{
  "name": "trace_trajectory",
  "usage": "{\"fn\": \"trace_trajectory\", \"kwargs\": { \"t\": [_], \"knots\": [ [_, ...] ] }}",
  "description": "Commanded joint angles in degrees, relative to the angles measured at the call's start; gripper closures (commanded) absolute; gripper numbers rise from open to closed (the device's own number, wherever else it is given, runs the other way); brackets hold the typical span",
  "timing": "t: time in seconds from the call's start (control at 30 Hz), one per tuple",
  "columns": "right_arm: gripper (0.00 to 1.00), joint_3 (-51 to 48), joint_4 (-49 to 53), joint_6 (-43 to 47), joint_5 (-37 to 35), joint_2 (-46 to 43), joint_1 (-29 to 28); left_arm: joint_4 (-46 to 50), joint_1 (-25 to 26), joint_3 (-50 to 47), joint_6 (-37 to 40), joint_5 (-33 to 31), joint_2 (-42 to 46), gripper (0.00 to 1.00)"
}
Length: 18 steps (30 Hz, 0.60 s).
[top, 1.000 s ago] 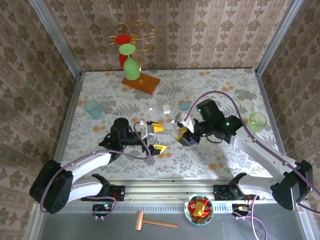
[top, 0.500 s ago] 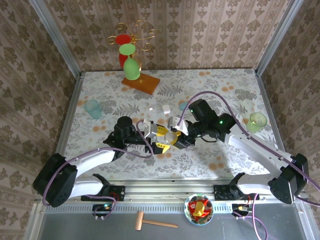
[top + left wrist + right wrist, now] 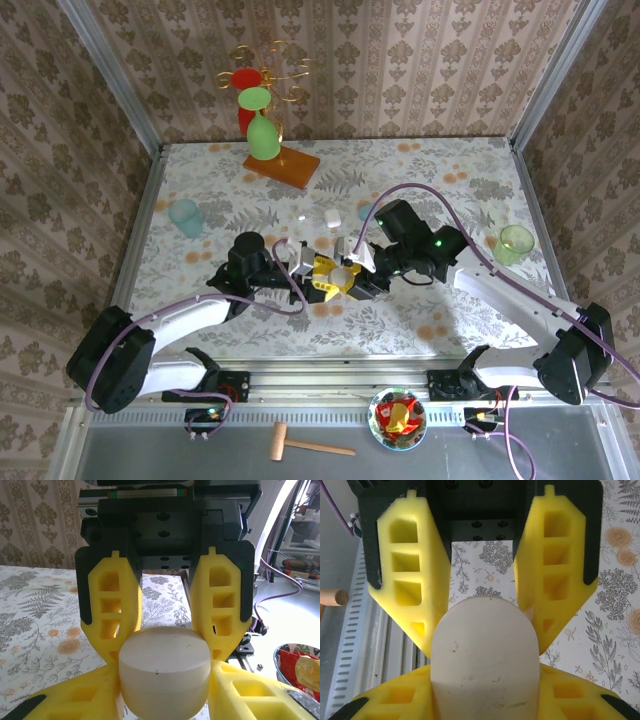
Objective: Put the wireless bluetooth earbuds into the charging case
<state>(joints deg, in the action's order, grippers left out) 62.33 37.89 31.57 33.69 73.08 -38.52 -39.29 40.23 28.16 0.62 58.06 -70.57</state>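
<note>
A white pebble-like charging case (image 3: 344, 273) hangs above the middle of the table between both grippers. My right gripper (image 3: 353, 277) comes in from the right and is shut on the case (image 3: 485, 670), its yellow fingers (image 3: 395, 700) pressed to both flanks. My left gripper (image 3: 320, 277) faces it from the left, and its fingers (image 3: 95, 695) touch both sides of the same case (image 3: 164, 667). The case's lid looks closed. One tiny white earbud (image 3: 301, 218) lies on the cloth behind the grippers.
A small white case (image 3: 332, 216) and a pale blue one (image 3: 369, 212) lie behind the grippers. A teal cup (image 3: 184, 216) stands at the left, a green cup (image 3: 516, 243) at the right. A glass rack (image 3: 263, 125) stands at the back.
My left gripper moved right to the case and narrowed onto it. My right gripper carried the case a little to the left to meet it.
</note>
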Motion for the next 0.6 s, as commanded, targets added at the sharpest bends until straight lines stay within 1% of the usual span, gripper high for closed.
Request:
{"fn": "trace_trajectory", "kwargs": {
  "t": [0.0, 0.03, 0.13, 0.23, 0.37, 0.57],
  "knots": [
    [0.77, 0.76, -1.35, 0.49, 1.56, -1.04, -0.33, -1.14, 0.74, 1.46, -0.01, 2.04, -0.32, 0.43],
    [0.77, 0.52, -1.92, 0.29, 1.55, -1.30, -0.25, -0.98, 0.79, 1.37, 0.08, 1.82, -0.23, 0.41],
    [0.77, -0.21, -3.06, -0.06, 1.70, -2.11, 0.01, -0.42, 0.71, 1.28, 0.43, 1.44, -0.01, 0.40],
    [0.77, -0.29, -3.06, -0.11, 2.34, -2.24, -0.02, -0.08, 0.69, 1.57, 0.56, 1.44, -0.08, 0.44],
    [0.77, -1.03, -3.57, -0.28, 2.84, -2.67, 0.22, -0.02, 0.70, 1.45, 0.86, 1.27, -0.51, 0.46],
    [0.76, -1.42, -3.17, -0.06, 2.96, -2.86, 0.31, -0.44, 0.72, 1.72, 0.34, 1.44, -0.80, 0.64]
  ]
}}
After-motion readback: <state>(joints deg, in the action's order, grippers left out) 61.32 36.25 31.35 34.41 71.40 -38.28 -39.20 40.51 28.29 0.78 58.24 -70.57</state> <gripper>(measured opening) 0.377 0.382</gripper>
